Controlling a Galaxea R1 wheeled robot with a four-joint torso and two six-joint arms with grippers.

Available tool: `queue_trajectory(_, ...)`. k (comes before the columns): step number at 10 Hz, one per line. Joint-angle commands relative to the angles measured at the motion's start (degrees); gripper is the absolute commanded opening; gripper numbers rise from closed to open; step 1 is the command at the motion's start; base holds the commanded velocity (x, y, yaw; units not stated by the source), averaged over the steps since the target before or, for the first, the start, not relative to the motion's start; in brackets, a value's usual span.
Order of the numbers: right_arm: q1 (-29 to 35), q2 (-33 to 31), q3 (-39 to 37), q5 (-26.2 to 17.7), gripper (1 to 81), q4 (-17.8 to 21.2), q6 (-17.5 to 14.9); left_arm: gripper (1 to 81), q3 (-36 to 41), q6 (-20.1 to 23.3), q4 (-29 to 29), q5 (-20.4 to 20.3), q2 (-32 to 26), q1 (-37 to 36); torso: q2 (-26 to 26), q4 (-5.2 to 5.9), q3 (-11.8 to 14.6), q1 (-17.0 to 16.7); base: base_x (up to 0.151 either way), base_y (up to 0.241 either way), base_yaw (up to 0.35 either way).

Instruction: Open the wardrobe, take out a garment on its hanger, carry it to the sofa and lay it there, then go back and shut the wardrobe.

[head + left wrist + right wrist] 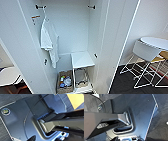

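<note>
Nearest, low in the head view: two baskets [65, 85] on the wardrobe [15, 37] floor, one with small coloured items beside a white inner shelf [82, 59], the other under it. Both doors swung wide, so the opening step looks done. Inside, just a white T-shirt [49, 42] on a pale hanger, hooked on a black wall hook [40, 6] at the upper left; a matching hook [91, 7] on the opposite wall bare. No black garment or its hanger to be made out in the cabinet. That points, as a judgement, to the take-out, and perhaps the carry to the sofa, being finished, with the door closing left to do; cannot confirm the laying down, no sofa to check. Off to the right, a white round surface [155, 42] with wire-legged chairs [145, 53] on dark carpet. Wrist views: dark robot plate and jointed bar over carpet; both end effectors open, left and right.
</note>
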Motion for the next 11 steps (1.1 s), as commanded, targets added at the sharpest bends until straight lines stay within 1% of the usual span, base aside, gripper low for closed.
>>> queue_trajectory(1, 0.86, 0.07, -0.32, -2.44, 81.1, -0.33, -0.01, 81.1, 0.02, 0.22, -0.58, 1.82, 0.0, -1.07, 0.0, 0.0, 0.0, -0.02, 0.16, 0.0, 0.0)
queue_trajectory(8, 0.77, -0.02, -0.49, -2.44, 81.1, -0.33, -0.01, 81.1, 0.02, 0.22, -1.37, 1.82, -0.27, -0.9, 0.0, 0.0, 0.0, 0.0, 0.157, 0.0, 0.0)
queue_trajectory(10, 0.6, -0.02, -0.67, -2.44, 81.1, -0.33, -0.01, 81.1, 0.02, 0.22, -1.98, 1.82, -0.27, -0.9, 0.05, 0.0, 0.0, 0.09, 0.0, 0.0, 0.0)
queue_trajectory(11, 0.6, -0.01, -0.67, -2.44, 81.1, -0.41, -0.01, 81.1, 0.02, 0.22, -3.46, 1.82, -0.53, -0.9, 0.07, 0.0, -0.02, 0.11, 0.0, 0.0, 0.0)
